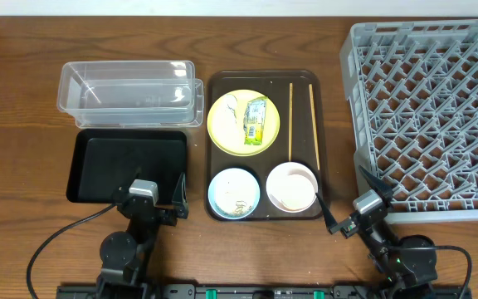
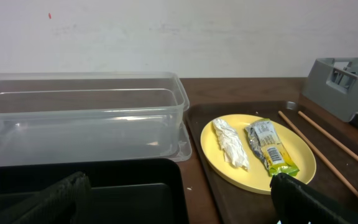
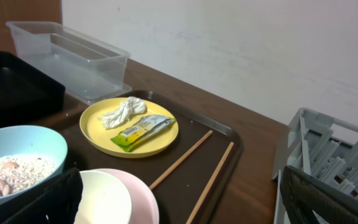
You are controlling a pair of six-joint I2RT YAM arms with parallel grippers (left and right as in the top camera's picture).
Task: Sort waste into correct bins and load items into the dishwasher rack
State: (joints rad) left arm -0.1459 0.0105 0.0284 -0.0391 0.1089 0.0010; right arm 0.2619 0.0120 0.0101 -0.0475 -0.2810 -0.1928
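A pale-yellow plate (image 1: 222, 133) holds a green-and-yellow wrapper (image 1: 257, 120) and a crumpled white scrap (image 1: 232, 108). A light-blue bowl (image 1: 219, 184) holds rice grains and food bits (image 3: 14, 168). Beside it stands a white bowl (image 1: 291, 187), pinkish at the rim. Two chopsticks (image 1: 290, 120) lie right of the plate. The clear tub (image 1: 127, 91) and black tray (image 1: 127, 166) sit at the left, the grey rack (image 1: 430, 116) at the right. My left gripper (image 1: 150, 202) is open and empty by the black tray's near edge. My right gripper (image 1: 349, 199) is open and empty, right of the white bowl.
The plate, both bowls and the chopsticks rest on a dark brown serving tray (image 1: 264, 83) in the middle. A plain wall stands behind the table. Cables run from both arms out to the sides and back to the front edge.
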